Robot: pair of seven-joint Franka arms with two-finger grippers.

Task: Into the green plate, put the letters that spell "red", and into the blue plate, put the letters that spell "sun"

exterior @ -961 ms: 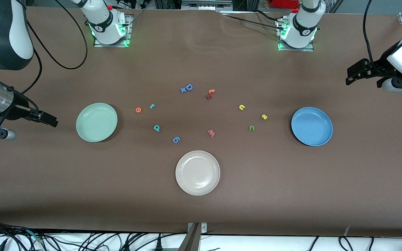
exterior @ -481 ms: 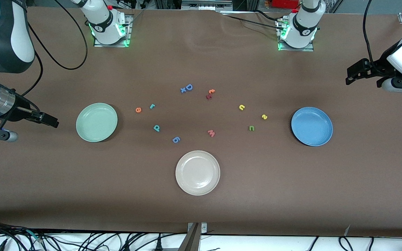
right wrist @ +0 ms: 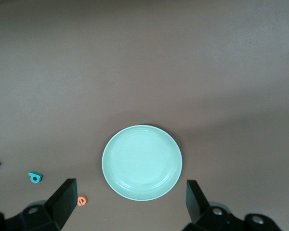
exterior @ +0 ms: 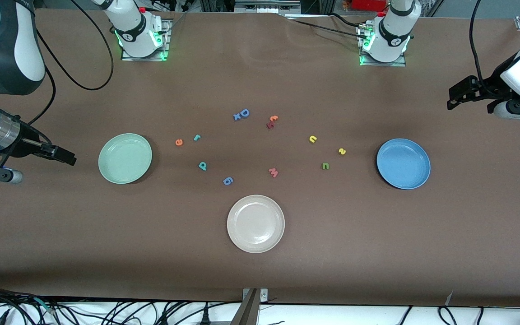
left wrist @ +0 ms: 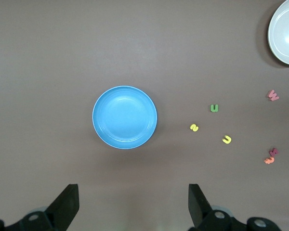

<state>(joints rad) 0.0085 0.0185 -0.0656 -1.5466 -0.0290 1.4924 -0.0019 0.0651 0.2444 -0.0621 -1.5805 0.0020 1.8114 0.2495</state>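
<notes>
The green plate [exterior: 124,158] [right wrist: 142,162] lies toward the right arm's end, the blue plate [exterior: 403,163] [left wrist: 124,117] toward the left arm's end. Beside the green plate lie the orange "e" [exterior: 178,142] [right wrist: 81,200], teal "r" [exterior: 197,137] and teal "d" [exterior: 202,166] [right wrist: 35,177]. Beside the blue plate lie the yellow "s" [exterior: 342,151] [left wrist: 194,127], yellow "n" [exterior: 313,139] [left wrist: 226,139] and green "n" [exterior: 325,166] [left wrist: 214,108]. My right gripper [exterior: 66,157] [right wrist: 129,204] hangs open and empty above bare table outside the green plate. My left gripper [exterior: 453,100] [left wrist: 132,207] is open and empty, high outside the blue plate.
A cream-white plate [exterior: 255,223] [left wrist: 285,33] sits nearest the front camera at mid-table. Other loose letters lie in the middle: a blue "D" [exterior: 242,114], a red and orange pair [exterior: 271,121], a pink "w" [exterior: 273,172] and a blue "6" [exterior: 227,181].
The right arm has barely moved. The left arm, plates and letters have not moved.
</notes>
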